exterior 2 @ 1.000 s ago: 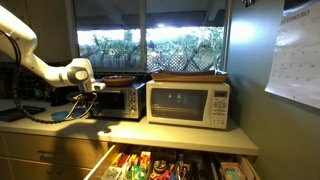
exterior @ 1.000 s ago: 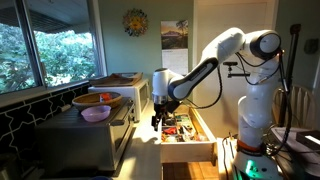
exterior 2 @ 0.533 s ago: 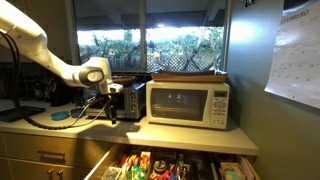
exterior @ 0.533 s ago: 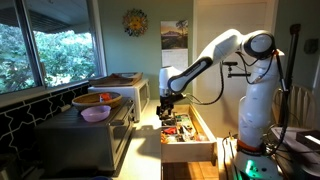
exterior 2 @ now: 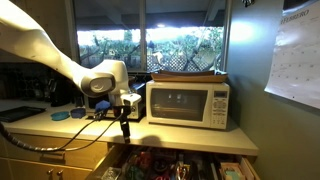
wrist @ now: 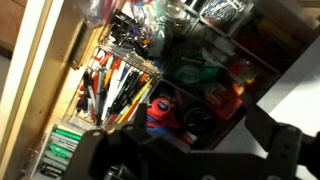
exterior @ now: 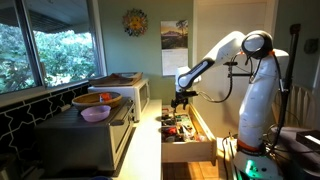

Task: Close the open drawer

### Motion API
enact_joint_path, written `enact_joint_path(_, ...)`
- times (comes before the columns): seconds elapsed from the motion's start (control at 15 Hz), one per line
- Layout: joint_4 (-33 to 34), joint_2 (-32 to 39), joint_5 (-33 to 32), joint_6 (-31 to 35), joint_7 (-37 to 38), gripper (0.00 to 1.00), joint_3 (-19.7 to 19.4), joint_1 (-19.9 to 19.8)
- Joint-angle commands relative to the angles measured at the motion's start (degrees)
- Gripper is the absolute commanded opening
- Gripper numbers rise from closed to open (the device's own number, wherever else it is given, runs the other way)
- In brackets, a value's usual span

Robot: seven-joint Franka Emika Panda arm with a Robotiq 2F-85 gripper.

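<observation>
- Gripper [exterior: 180,100] of the white robot arm hangs over the open end of the long shallow drawer with the white front panel and pale wood sides [exterior: 189,151], above it and not touching.
- Its two dark fingers sit at the lower corners of the wrist view, spread well apart with nothing between them.
- Over the last second the gripper [exterior 2: 126,126] has swung away from the counter and the appliances, coming out in front of the silver toaster oven [exterior 2: 188,103] and over the drawer [exterior 2: 180,166].
- Earlier it hung closer to the counter edge; now the wrist view looks straight down into the drawer [wrist: 40,80], onto a row of pens [wrist: 115,92] and red and dark clutter.
- The drawer itself has not shifted; it stands pulled fully out below the counter in both exterior views.
- My judgement: this is the approach, and closing has not begun. The gripper needs to get past the white front panel, drop to its level, then push it toward the cabinet.
</observation>
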Motion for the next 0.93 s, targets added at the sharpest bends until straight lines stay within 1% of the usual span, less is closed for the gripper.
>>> enact_joint_path(0.0,-4.34,-1.15,-0.37,4.55,-2.9,1.0,-4.35,-4.87)
enact_joint_path(0.2,-4.69,0.52,-1.75,6.62,-2.39,1.0,-6.92,-8.98)
enact_joint_path(0.33,-3.98,2.6,-4.02,6.78,0.36,1.0,-7.64,-11.77)
enact_joint_path(0.47,-2.77,5.41,-8.36,6.64,7.7,1.0,-7.01,-14.69)
enact_joint_path(0.53,-3.51,2.37,-5.07,5.27,2.05,1.0,-7.71,-12.55)
enact_joint_path(0.67,-3.24,3.92,-6.93,5.65,5.13,1.0,-7.95,-13.67)
enact_joint_path(0.87,-2.91,4.82,-7.02,5.82,6.21,1.0,-7.85,-13.59)
